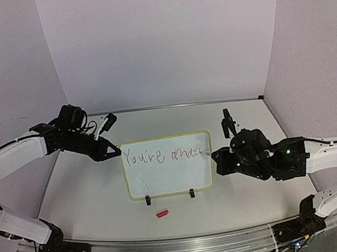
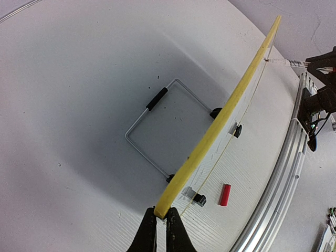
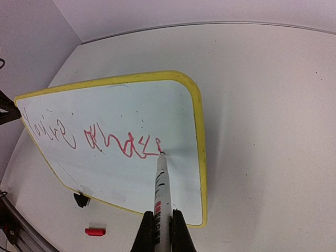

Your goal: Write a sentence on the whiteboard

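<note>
Standing propped near the middle of the pale grey worktop [image 1: 84, 191], the small rectangular whiteboard [image 1: 163, 179] with rounded corners and a thin yellow frame faces up and toward the arms. Its two small black clip feet [image 1: 149, 199] sit on the long edge nearest them. Across the upper part of the white face runs the sentence [image 3: 105, 139], thin handwritten marker text in a single line that looks red from the right wrist and darker from above. It reads "You're", then "amaz" and one more stroke that is hard to make out; the area below the line is bare except for a thin slanting stroke at the lower left. At the end of that last stroke rests the tip of a slim white marker [image 3: 163, 184] with a red label band, touching the board close to its right-hand frame. The right claw [image 3: 162, 220] is closed narrowly on the marker's barrel, one finger on each side. At the opposite end, the left claw [image 2: 160, 223] pinches the upper left corner of the yellow frame, its two dark fingers drawn tight on the edge. From the left wrist the board shows edge-on and tilted, with a thin bent wire stand [image 2: 157, 121] carrying a black sleeve lying on the worktop behind it. A small red cap [image 1: 161, 213] lies on the worktop just in front of the clip feet, apart from the board. Beyond it, along the near edge, runs a curved aluminium rail [image 1: 171, 245].
</note>
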Action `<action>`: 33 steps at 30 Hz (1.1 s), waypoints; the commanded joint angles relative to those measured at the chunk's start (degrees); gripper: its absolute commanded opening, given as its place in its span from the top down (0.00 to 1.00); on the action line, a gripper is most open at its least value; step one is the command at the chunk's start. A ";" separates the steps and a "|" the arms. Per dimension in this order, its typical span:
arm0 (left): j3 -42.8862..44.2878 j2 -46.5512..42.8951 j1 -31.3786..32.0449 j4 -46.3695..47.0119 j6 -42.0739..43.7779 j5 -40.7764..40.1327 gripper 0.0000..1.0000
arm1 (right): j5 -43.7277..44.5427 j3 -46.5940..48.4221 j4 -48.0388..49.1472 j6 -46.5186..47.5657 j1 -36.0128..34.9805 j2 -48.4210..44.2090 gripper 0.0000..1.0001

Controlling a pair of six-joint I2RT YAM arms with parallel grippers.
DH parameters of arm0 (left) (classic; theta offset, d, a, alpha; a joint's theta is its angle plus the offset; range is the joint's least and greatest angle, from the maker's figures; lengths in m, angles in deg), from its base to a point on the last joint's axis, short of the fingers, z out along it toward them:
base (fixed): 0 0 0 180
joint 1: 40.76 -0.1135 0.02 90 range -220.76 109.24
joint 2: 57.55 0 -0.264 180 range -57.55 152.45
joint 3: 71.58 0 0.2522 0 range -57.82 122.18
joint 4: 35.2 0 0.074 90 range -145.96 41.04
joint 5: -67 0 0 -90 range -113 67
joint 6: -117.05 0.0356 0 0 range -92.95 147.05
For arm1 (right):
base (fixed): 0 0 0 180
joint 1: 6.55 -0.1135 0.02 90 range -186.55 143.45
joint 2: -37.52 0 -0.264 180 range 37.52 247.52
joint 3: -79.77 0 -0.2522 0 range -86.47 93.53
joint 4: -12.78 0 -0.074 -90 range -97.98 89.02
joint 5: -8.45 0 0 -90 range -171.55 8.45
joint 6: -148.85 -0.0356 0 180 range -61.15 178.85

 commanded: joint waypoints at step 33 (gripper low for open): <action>0.57 1.43 0.59 -3.06 1.26 -1.47 1.00 | 1.49 3.65 -0.08 3.66 0.64 -2.83 1.00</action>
